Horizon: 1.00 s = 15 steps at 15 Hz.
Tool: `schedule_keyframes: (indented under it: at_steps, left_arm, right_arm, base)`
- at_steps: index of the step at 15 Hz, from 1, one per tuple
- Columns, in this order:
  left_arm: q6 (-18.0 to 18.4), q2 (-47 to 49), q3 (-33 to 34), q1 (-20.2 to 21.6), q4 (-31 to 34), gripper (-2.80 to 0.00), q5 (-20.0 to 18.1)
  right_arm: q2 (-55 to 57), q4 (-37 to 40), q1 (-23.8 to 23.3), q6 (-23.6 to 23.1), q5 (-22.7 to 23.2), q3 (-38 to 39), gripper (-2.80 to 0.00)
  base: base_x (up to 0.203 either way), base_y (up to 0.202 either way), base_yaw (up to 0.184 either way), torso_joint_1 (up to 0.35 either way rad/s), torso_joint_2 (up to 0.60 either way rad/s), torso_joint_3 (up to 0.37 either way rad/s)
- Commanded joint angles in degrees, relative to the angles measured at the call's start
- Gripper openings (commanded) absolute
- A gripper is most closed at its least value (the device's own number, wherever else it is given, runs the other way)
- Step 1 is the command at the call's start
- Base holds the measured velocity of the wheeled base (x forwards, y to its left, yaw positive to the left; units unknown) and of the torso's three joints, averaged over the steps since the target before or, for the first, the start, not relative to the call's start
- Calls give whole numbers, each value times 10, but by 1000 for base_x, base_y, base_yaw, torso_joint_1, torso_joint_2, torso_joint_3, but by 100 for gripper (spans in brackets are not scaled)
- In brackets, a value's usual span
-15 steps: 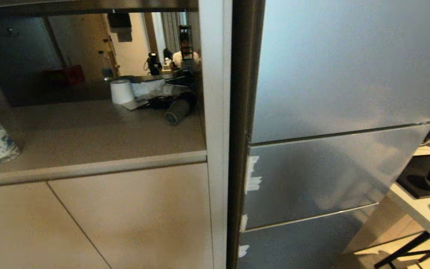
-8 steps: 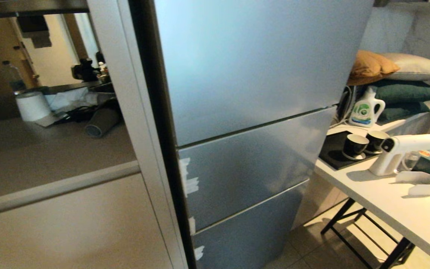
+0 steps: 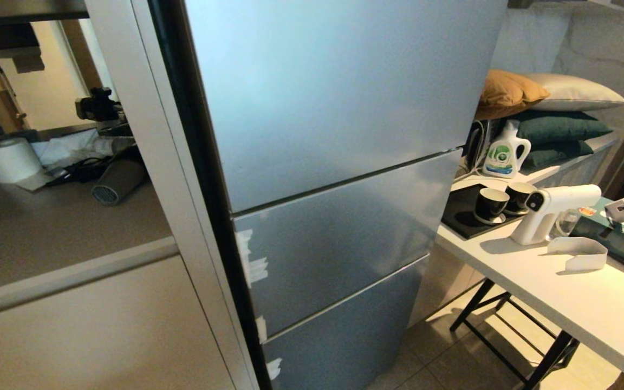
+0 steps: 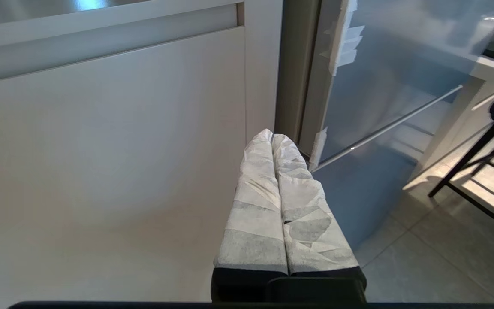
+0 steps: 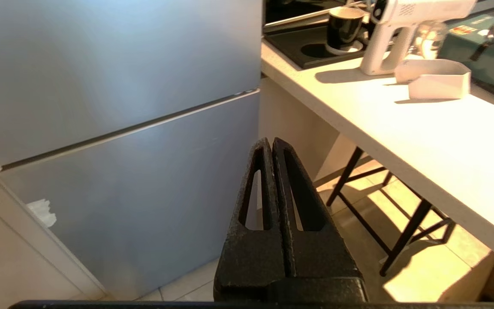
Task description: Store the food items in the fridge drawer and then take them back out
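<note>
Left gripper (image 4: 272,138) and right gripper (image 5: 270,143): both with fingers pressed together, empty, held low. The fridge drawer (image 3: 339,254), its silver front flush with the fridge, lies ahead of them. No potato or pepper in view.

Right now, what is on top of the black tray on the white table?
Two dark cups stand on the black tray, each on a saucer. Whether the cups hold anything cannot be seen.
</note>
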<state>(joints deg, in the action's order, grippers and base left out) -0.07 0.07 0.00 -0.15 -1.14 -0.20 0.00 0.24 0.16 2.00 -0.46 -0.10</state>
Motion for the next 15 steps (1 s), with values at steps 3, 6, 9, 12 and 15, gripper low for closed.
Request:
schedule_keyframes:
  at_steps: [3, 6, 9, 12, 15]
  left_arm:
    - [0, 0, 6, 0, 0, -280, 0]
    - [0, 0, 6, 0, 0, -280, 0]
    - [0, 0, 5, 0, 0, -280, 0]
    - [2, 0, 5, 0, 1, -280, -1]
    - [2, 0, 5, 0, 0, -280, -1]
  right_arm:
    - [1, 0, 0, 0, 0, 0, -280]
    - [1, 0, 0, 0, 0, 0, -280]
    - [1, 0, 0, 0, 0, 0, -280]
    - [1, 0, 0, 0, -1, 0, -280]
    - [1, 0, 0, 0, 0, 0, -280]
  base:
    - [0, 0, 0, -71, 164, 87]
    - [0, 0, 0, -83, 186, 101]
    - [0, 0, 0, -92, 210, 115]
    - [0, 0, 0, -113, 257, 139]
    - [0, 0, 0, -128, 309, 169]
